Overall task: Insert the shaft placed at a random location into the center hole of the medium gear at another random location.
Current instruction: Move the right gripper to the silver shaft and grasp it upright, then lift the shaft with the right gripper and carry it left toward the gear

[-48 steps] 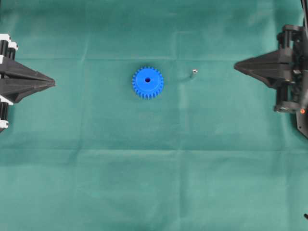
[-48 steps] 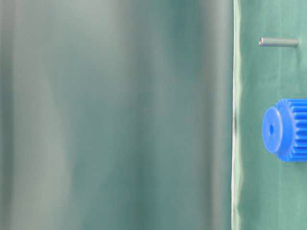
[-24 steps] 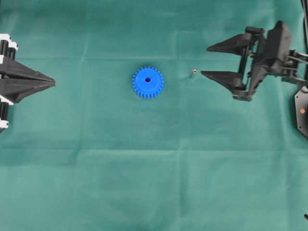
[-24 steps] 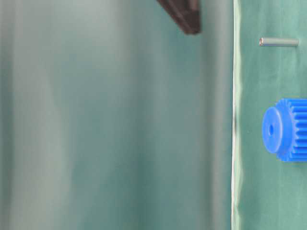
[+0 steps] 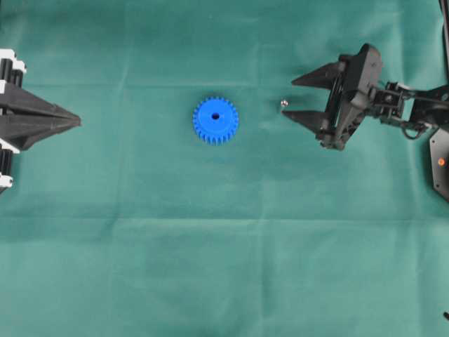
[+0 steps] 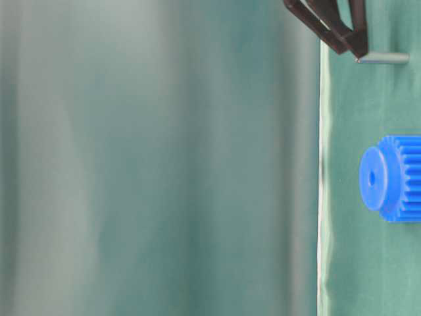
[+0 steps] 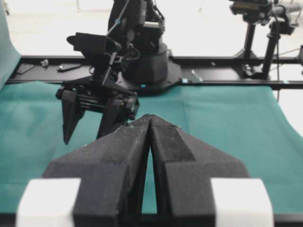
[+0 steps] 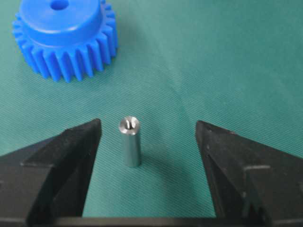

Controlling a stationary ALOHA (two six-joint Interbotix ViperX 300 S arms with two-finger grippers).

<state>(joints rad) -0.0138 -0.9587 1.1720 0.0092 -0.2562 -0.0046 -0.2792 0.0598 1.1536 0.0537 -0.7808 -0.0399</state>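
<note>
Left gripper pressed closed (2 fingers touching); right gripper spread above green cloth.

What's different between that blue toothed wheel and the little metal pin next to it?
The medium gear is bright blue plastic with teeth around its rim; the shaft is smooth silver-grey metal. The gear is wide and squat, lying flat, while the shaft is slim, far smaller and stands upright. The gear sits in the open, but the shaft stands between the open right gripper's fingers, untouched. Both rest on the green cloth.
</note>
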